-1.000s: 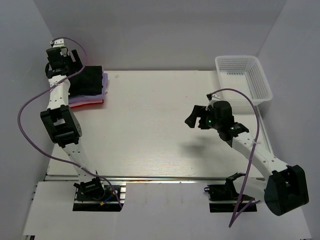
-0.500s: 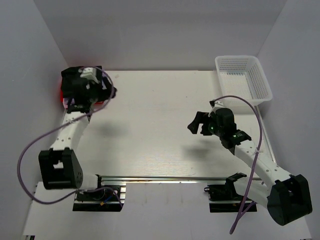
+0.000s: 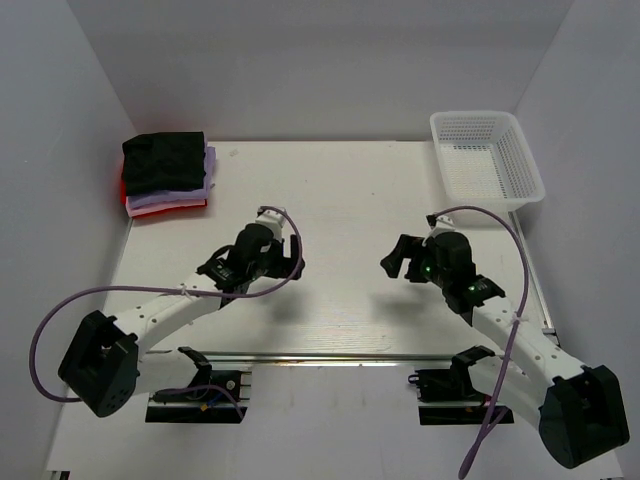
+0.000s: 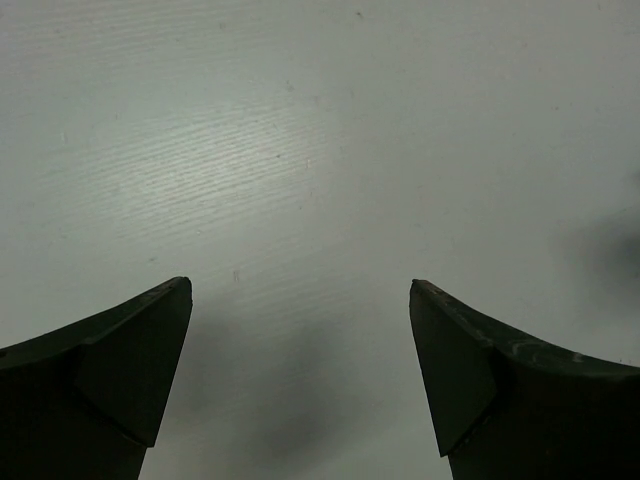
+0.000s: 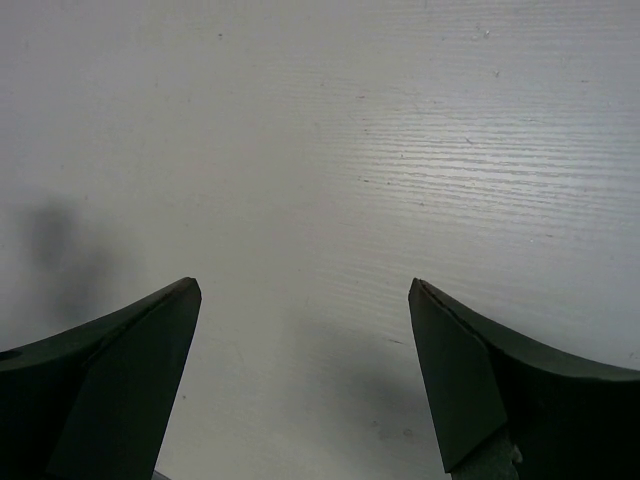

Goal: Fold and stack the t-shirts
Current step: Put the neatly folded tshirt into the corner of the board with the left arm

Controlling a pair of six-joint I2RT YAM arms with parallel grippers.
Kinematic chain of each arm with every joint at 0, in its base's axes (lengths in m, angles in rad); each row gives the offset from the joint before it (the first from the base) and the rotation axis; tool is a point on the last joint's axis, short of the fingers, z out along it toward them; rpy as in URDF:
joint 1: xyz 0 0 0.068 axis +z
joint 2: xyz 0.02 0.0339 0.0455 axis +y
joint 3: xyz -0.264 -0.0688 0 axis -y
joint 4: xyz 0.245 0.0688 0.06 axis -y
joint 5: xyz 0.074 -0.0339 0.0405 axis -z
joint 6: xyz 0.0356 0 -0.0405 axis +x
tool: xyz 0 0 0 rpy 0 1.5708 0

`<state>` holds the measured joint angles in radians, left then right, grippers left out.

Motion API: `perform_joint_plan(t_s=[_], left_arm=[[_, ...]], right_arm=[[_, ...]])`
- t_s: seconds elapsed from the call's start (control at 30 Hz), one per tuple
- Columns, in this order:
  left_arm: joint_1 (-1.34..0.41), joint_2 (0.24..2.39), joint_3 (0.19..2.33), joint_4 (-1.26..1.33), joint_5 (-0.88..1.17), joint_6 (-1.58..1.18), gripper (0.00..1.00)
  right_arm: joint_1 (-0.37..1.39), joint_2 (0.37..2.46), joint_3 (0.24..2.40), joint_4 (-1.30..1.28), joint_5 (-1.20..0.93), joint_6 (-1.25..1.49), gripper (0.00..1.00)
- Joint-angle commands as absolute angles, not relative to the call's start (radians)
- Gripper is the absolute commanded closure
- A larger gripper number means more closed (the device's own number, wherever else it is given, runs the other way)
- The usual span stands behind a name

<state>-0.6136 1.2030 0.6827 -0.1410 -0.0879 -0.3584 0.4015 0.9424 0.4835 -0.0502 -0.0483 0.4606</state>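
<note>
Three folded t-shirts (image 3: 166, 175) stacked at far-left corner of my white table (image 3: 340, 190); basket (image 3: 487, 160) far-right; left gripper (image 4: 300, 287), right gripper (image 5: 305, 285) spread empty mid-table; plain walls (image 3: 320, 70).

**White table with a shirt stack and a basket in its far corners**

The table (image 3: 340, 200) is white, with a fine grain running from side to side. Pale walls (image 3: 320, 70) close it in on the left, far and right sides. In the far left corner lies a folded stack (image 3: 168, 178). The red shirt (image 3: 124, 186) is at the bottom, on the tabletop. The lavender shirt (image 3: 165, 199) lies on it, and the black shirt (image 3: 165, 158) is on top. In the far right corner the basket (image 3: 475, 115) stands upright, well apart from the stack and close to the right wall. A metal rail (image 3: 350, 355) runs along the near edge. Soft grey shadows (image 5: 50, 235) fall on the middle of the tabletop.
</note>
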Motion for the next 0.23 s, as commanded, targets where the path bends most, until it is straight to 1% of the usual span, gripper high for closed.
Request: perform_joint_plan(t_s=[0.0, 0.1, 0.2], left_arm=[[-0.681, 1.152, 0.689, -0.117, -0.199, -0.393, 0.01], [-0.724, 1.161, 0.723, -0.159, -0.29, -0.371, 0.01], [-0.744, 1.172, 0.733, -0.169, -0.307, -0.38, 0.01]], right_arm=[[0.403, 0.902, 0.488, 0.008, -0.014, 0.462, 0.1], [0.402, 0.885, 0.476, 0.005, -0.021, 0.462, 0.1], [0.4, 0.876, 0.466, 0.005, -0.037, 0.451, 0.1]])
